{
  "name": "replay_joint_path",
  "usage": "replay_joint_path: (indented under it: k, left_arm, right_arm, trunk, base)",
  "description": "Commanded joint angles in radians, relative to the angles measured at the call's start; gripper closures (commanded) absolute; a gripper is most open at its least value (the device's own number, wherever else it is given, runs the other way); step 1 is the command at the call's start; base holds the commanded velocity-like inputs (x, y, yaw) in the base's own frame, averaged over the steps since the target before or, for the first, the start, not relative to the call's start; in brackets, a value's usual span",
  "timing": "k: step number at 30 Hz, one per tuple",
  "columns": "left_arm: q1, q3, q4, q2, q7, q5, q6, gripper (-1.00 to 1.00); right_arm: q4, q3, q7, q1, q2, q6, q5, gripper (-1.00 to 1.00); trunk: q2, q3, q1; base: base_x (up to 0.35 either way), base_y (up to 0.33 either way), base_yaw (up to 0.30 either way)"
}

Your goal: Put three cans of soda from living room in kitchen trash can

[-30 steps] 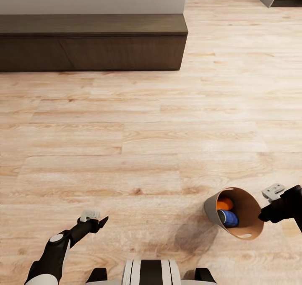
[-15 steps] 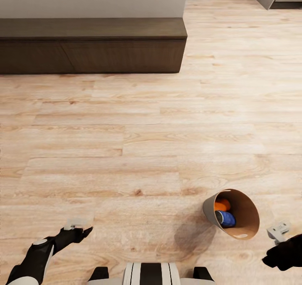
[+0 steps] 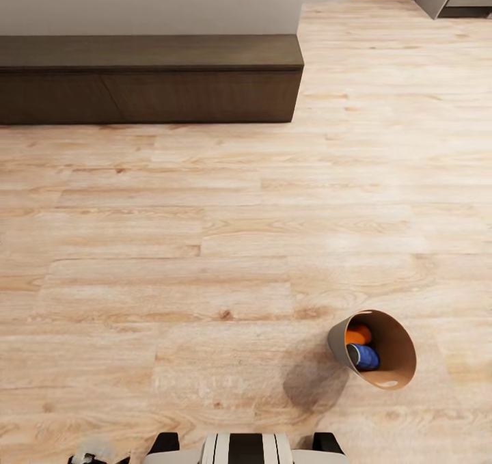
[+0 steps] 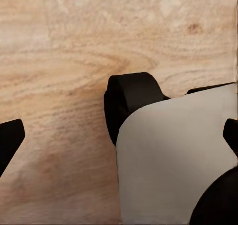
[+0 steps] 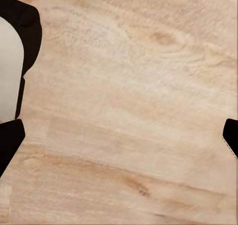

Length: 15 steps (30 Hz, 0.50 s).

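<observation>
The right arm has dropped out of the head view since a second ago; the right gripper no longer sits by the bin's rim. Left gripper [image 4: 119, 135]: black fingertips far apart at the frame edges, open, nothing held, pointing down over the robot's white base [image 4: 173, 160]. Right gripper [image 5: 119, 133]: fingers likewise spread, empty, over pale wood plank floor [image 3: 205, 245]. Tapered grey-beige bin with brown inside [image 3: 393, 344] stands tilted on the floor, holding an orange can [image 3: 355, 335] and a dark blue can [image 3: 365, 357], touching. Long low dark-brown bench [image 3: 147, 78] stands well apart, against the wall.

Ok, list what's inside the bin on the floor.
The tash can holds an orange can and a blue can. Its near wall hides anything deeper, so a third is unconfirmed.
</observation>
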Motion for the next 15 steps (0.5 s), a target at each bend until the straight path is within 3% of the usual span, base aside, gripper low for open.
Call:
replay_joint_path:
  k: [1,4,5,6,7,8,12,15]
  left_arm:
    - [0.012,0.001,0.023,0.001,0.003,0.002,-0.032,-1.0]
    - [0.026,0.001,0.053,0.001,0.02,0.002,-0.08,-1.0]
    - [0.033,0.001,0.07,0.001,0.037,0.002,-0.107,-1.0]
    - [0.036,0.001,0.078,0.001,0.044,0.003,-0.118,-1.0]
    - [0.039,0.001,0.091,0.001,0.055,0.003,-0.133,-1.0]
    - [0.043,0.001,0.103,0.001,0.065,0.003,-0.146,-1.0]
    - [0.046,0.001,0.112,0.002,0.072,0.003,-0.157,-1.0]
    - [0.046,0.001,0.115,0.002,0.074,0.003,-0.163,-1.0]
  right_arm:
    - [0.059,-0.013,-0.036,0.006,-0.016,-0.055,0.001,-1.0]
    - [0.16,-0.025,-0.067,0.034,-0.054,-0.13,0.001,-1.0]
    - [0.24,-0.029,-0.083,0.056,-0.094,-0.178,0.001,-1.0]
    - [0.282,-0.031,-0.089,0.063,-0.117,-0.198,0.0,-1.0]
    - [0.368,-0.034,-0.098,0.075,-0.163,-0.227,-0.001,-1.0]
    - [0.486,-0.036,-0.111,0.085,-0.229,-0.254,-0.003,-1.0]
    - [0.638,-0.038,-0.145,0.092,-0.311,-0.279,-0.005,-1.0]
    - [0.739,-0.038,-0.2,0.095,-0.347,-0.314,-0.004,-1.0]
  trunk:
    - [0.007,0.003,-0.004]
    - [0.028,0.013,-0.015]
    - [0.035,0.016,-0.019]
    - [0.042,0.019,-0.023]
    - [0.049,0.022,-0.027]
    - [0.056,0.025,-0.031]
    - [0.084,0.038,-0.046]
    - [0.105,0.047,-0.058]
  base:
    - [0.0,0.0,0.0]
    - [0.0,0.0,0.0]
    - [0.0,0.0,0.0]
    - [0.0,0.0,0.0]
    - [0.0,0.0,0.0]
    - [0.0,0.0,0.0]
    - [0.0,0.0,0.0]
    - [0.0,0.0,0.0]
